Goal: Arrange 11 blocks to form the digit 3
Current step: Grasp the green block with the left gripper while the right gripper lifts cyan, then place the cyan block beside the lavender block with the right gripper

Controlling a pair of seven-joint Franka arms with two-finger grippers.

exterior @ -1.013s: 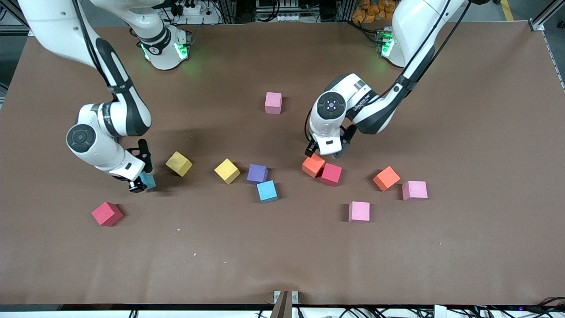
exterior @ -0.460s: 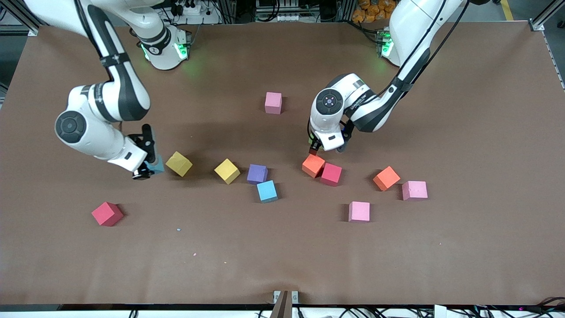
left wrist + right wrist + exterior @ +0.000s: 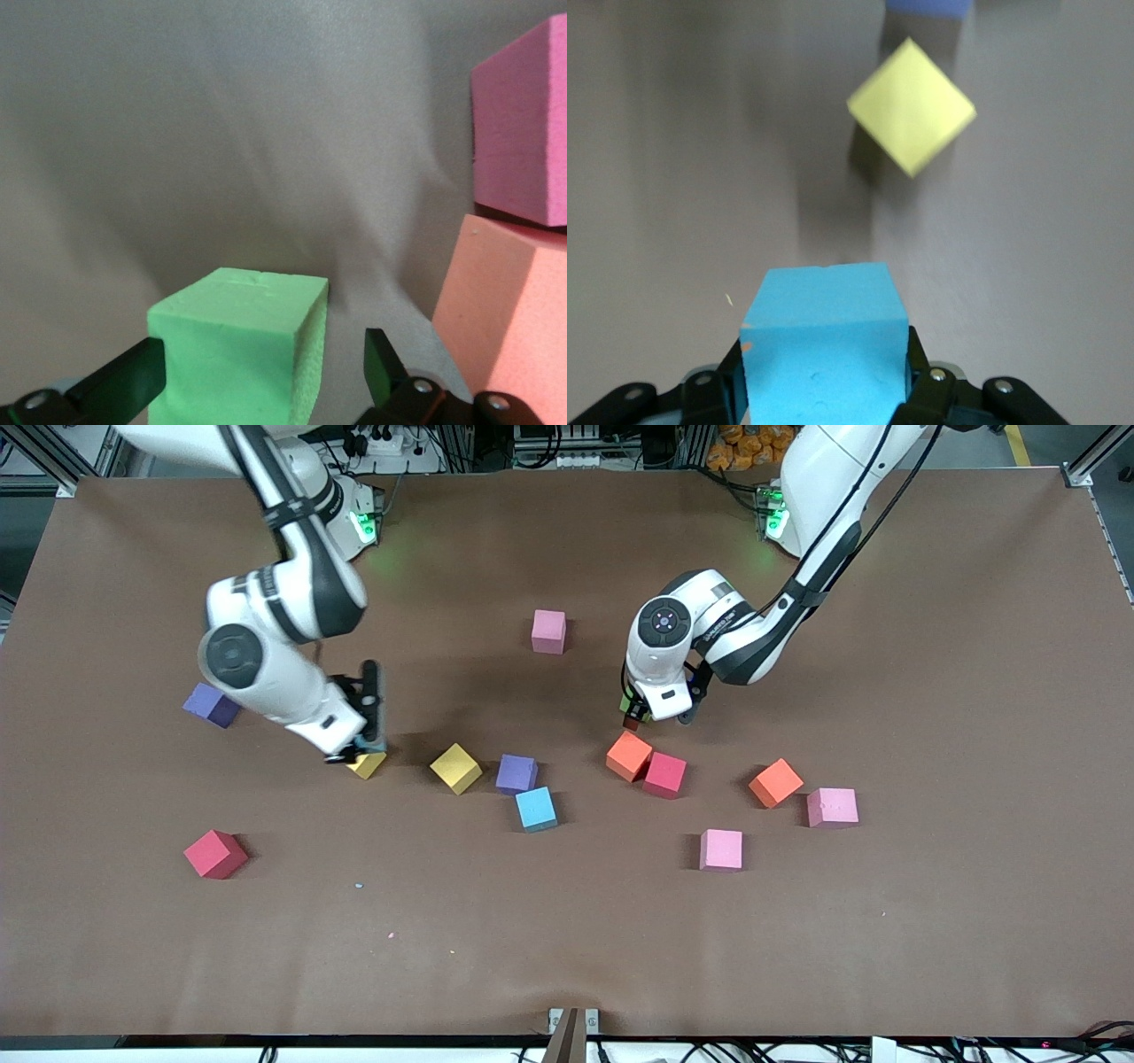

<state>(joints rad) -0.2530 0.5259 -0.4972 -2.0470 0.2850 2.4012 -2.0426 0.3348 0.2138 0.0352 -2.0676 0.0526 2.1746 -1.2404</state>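
Observation:
My right gripper [image 3: 824, 376] is shut on a light blue block [image 3: 824, 332] and hangs over a yellow block [image 3: 368, 764], which is partly covered in the front view. My left gripper [image 3: 257, 367] stands open around a green block [image 3: 235, 345]; one finger touches it and the other is apart. This gripper [image 3: 636, 714] is just beside an orange block [image 3: 629, 755] that touches a red one [image 3: 664, 774]. The other blocks lie scattered across the table's middle. No digit 3 is in view.
Loose blocks: yellow [image 3: 455, 768], purple [image 3: 516, 773], light blue [image 3: 536, 809], orange [image 3: 776, 782], pink [image 3: 832, 807], pink [image 3: 720, 849], pink [image 3: 548, 631]. Toward the right arm's end lie a purple block [image 3: 213, 705] and a red one [image 3: 215, 854].
The right arm has lifted the light blue block and carried it toward the table's middle, over the yellow block, uncovering a purple block. The left gripper has drawn slightly away from the orange block.

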